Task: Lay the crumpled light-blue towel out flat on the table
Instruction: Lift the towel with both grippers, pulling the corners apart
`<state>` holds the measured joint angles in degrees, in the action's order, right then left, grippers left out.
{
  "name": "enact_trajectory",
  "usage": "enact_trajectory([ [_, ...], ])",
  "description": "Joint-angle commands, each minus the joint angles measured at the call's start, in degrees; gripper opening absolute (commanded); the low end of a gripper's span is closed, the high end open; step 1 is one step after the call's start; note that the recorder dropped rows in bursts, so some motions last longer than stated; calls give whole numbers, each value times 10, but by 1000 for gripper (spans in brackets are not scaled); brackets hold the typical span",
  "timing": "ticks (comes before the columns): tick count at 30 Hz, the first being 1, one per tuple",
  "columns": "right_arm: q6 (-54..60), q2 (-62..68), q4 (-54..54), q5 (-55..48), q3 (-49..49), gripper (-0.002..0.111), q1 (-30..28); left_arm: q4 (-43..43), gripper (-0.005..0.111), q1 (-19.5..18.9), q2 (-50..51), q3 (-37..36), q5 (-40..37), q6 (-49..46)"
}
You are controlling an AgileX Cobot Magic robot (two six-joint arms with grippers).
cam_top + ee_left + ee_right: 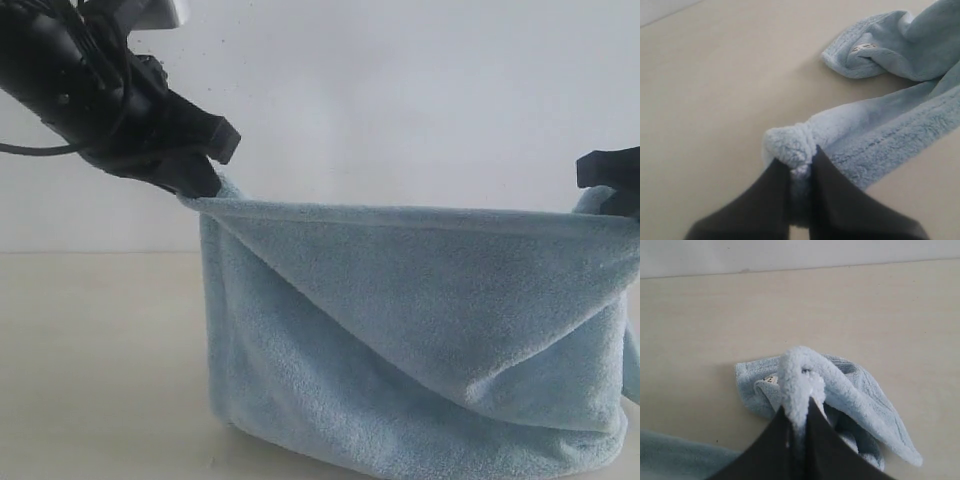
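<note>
Left gripper [212, 165] is clamped on one upper corner of the towel [420, 330], its jaws pinched tight on a bunched tuft of terry. Between the two grips the top hem runs nearly taut, while the cloth hangs doubled with a diagonal fold, its lower part resting on the table [90, 350]. Right gripper [612, 172] pinches the opposite corner. Best, I judge, to hold both grips level, draw the hem across and lower slowly so the fold slides open
</note>
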<state>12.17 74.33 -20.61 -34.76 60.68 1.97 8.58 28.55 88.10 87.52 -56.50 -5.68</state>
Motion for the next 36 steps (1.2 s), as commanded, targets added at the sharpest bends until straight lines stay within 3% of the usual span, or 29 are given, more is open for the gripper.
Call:
enact_trajectory([
  [1, 4, -5, 3, -3, 0, 0, 0, -11, 4, -1, -14, -30, 14, 16],
  [14, 4, -5, 4, -33, 0, 0, 0, -111, 4, -1, -40, -119, 98, 87],
  [28, 13, 33, 4, -49, 0, 0, 0, -112, 4, -1, -44, -150, 175, 93],
  [36, 70, 55, 3, -45, 0, 0, 51, -112, 4, -1, -44, -150, 176, 85],
])
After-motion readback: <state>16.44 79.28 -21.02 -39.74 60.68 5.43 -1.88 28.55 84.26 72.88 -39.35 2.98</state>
